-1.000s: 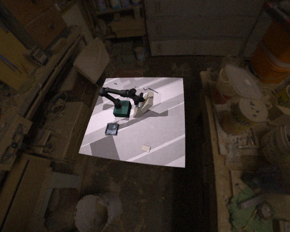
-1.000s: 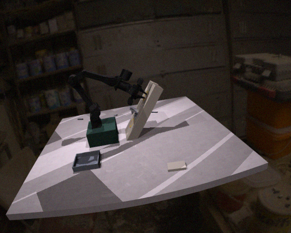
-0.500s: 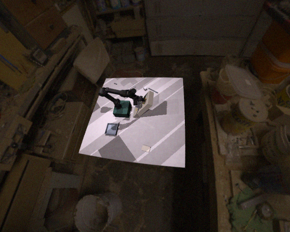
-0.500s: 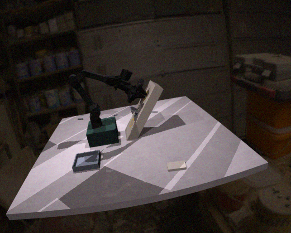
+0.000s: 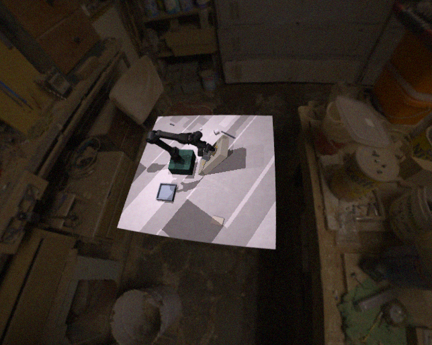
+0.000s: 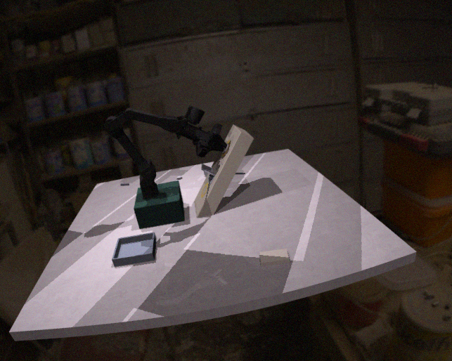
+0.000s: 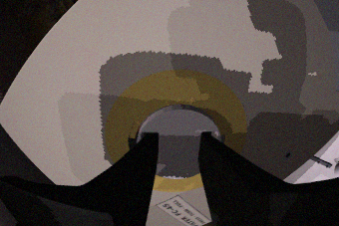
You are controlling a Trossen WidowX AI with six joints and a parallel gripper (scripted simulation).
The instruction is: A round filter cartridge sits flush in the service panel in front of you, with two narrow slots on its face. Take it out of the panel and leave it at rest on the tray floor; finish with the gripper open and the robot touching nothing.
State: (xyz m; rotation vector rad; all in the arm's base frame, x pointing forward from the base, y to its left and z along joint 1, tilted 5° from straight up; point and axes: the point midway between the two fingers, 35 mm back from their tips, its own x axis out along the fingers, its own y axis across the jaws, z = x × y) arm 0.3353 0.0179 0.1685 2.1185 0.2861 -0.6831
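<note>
Right, gripper (image 5: 211, 149) (image 6: 223, 148) (image 7: 177, 137): clamped on the cartridge, lower middle of the wrist view
Filter cartridge (image 7: 180, 120): within the yellow ring (image 7: 174, 87)
Panel (image 5: 220, 156) (image 6: 230, 172) (image 7: 135, 26): leaning, centre of the exterior view
Tray (image 5: 166, 192) (image 6: 134, 248): lower left there

"FC-45" on the panel label (image 7: 183, 212)
</note>
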